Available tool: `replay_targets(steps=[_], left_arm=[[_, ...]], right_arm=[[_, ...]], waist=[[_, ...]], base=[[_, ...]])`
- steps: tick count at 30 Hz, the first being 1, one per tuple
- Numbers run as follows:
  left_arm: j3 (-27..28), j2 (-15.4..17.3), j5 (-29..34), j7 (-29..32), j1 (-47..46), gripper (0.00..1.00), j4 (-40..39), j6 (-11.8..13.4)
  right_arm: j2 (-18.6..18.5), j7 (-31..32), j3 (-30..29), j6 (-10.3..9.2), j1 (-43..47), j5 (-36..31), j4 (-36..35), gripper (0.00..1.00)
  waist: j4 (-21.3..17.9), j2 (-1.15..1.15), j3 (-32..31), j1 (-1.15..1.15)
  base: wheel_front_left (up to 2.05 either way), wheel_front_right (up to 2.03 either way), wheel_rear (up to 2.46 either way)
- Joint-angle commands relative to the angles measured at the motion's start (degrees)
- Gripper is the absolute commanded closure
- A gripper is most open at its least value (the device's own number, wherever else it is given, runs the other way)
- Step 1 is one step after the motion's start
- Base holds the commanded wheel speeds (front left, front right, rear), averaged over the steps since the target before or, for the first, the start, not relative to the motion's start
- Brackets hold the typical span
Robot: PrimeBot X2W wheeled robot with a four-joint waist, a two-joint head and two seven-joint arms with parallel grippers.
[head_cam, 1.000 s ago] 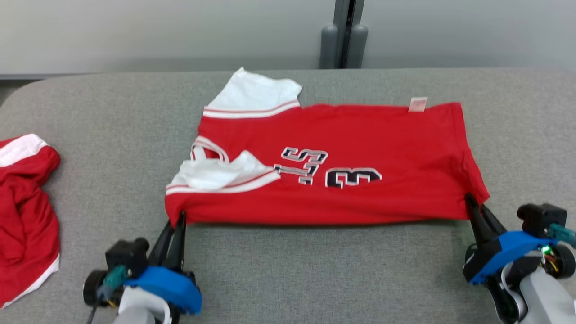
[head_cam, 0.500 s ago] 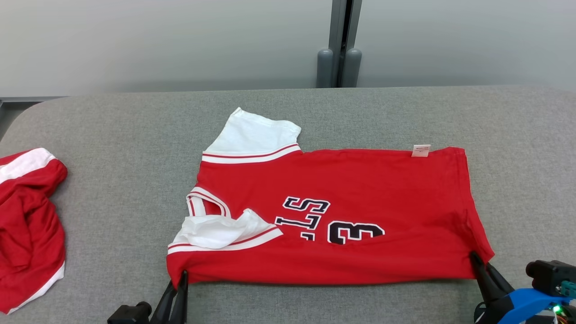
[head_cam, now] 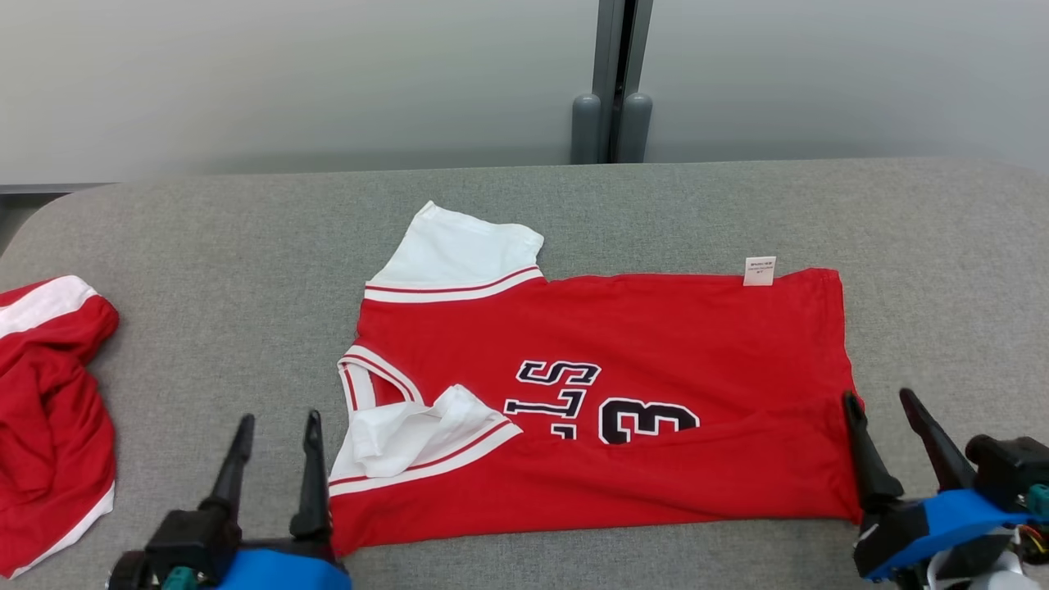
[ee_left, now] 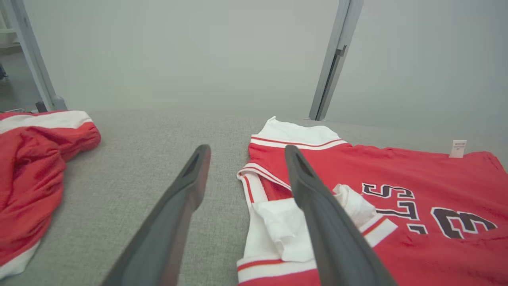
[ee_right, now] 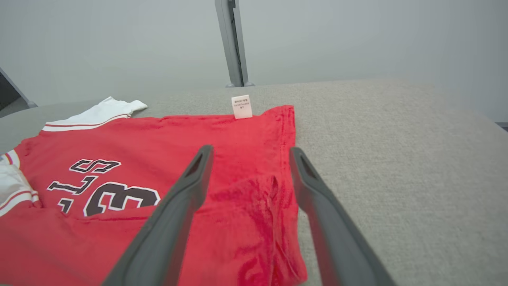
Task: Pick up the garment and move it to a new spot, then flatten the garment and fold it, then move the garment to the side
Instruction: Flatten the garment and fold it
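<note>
The left pincer (head_cam: 279, 418) and right pincer (head_cam: 878, 396) have opened, releasing the jersey (head_cam: 697, 344).

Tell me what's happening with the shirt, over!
Left tool open beside collar end. Right tool open at hem corner. Red jersey with white sleeves on grey fabric table, near edge folded over. Crumpled red garment far left, not blocking.

The left end effector (head_cam: 279, 418) sits at the lower left of the head view, its two dark fingers (head_cam: 311, 467) spread wide and pointing up the frame. The right end effector (head_cam: 878, 397) sits at the lower right, fingers likewise parted, leaning slightly leftward, its blue wrist mount (head_cam: 942, 523) below them.
</note>
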Motion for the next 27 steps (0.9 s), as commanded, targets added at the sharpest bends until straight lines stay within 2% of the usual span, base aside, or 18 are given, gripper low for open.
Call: replay_targets(steps=[1, 7, 14, 22, 27], left_arm=[[1.1, -0.1, 1.0, -0.3, -1.2, 0.00, -1.4, 0.2], [5.4, -1.0, 4.7, -0.3, -1.8, 0.00, -5.7, -0.6], [9.5, -0.9, 7.4, -0.3, -1.6, 0.00, -6.0, -1.6], [9.8, 0.6, 8.4, -0.3, 0.0, 0.00, -1.5, -4.6], [9.5, 1.0, 9.0, -0.3, 0.4, 0.00, 1.0, -4.8]], right_arm=[[0.7, -1.2, 0.5, 0.01, -1.2, -0.8, -0.5, 0.00], [2.5, -6.6, 2.5, 0.01, -4.1, -3.7, -1.8, 0.00], [5.0, -9.3, 4.0, 0.01, -4.0, -6.1, -3.0, 0.00], [6.9, -9.7, 3.6, 0.01, 0.1, -7.5, -2.8, 0.00], [7.5, -9.2, 2.1, 0.01, 2.4, -8.5, -2.3, 0.00]], waist=[[0.0, 0.00, 0.0, 0.00], [0.2, 0.00, -0.3, 0.00], [0.9, 0.00, -1.9, 0.00], [1.3, 0.00, -3.7, 0.00], [1.2, 0.00, -4.3, 0.00]], base=[[0.00, 0.00, 0.00], [0.00, 0.00, 0.00], [0.00, 0.00, 0.00], [0.00, 0.00, 0.00], [0.00, 0.00, 0.00]])
